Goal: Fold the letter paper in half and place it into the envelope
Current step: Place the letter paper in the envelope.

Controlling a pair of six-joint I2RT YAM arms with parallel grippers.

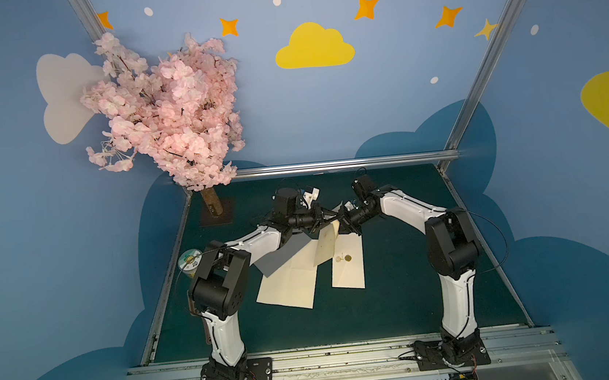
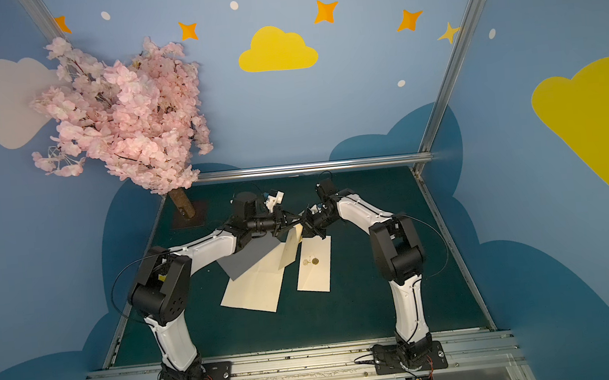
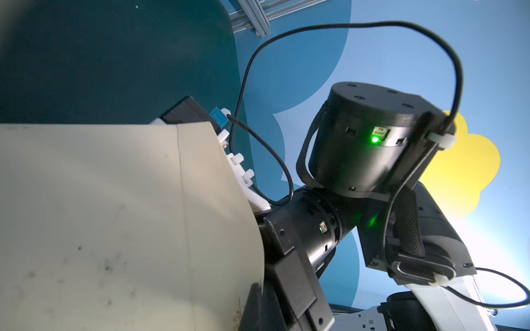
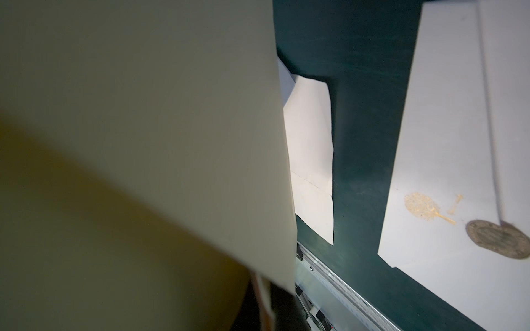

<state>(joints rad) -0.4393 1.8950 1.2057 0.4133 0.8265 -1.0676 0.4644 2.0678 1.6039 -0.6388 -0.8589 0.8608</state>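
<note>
At the far left corner of the tabletop (image 1: 401,303) a pink blossom tree (image 1: 169,108) is seen, and a lidded cup (image 1: 190,261) is set at the left edge, beside the left arm. The left gripper (image 1: 330,219) is reached toward the middle, its jaws closed on the raised far edge of the paper (image 1: 289,283). A separate sheet beneath is laid flat and slightly skewed, while the held paper is wholly lifted and curled; a crease across it is shown in the left wrist view. The same raised edge is pinched from the opposite side by the closed jaws of the right gripper (image 1: 343,222), the two grippers almost touching. Just right of the paper, with a strip of tabletop between it and the flat sheet, the envelope (image 1: 349,274) is laid flat, a round gold seal (image 1: 347,258) upon it.
</note>
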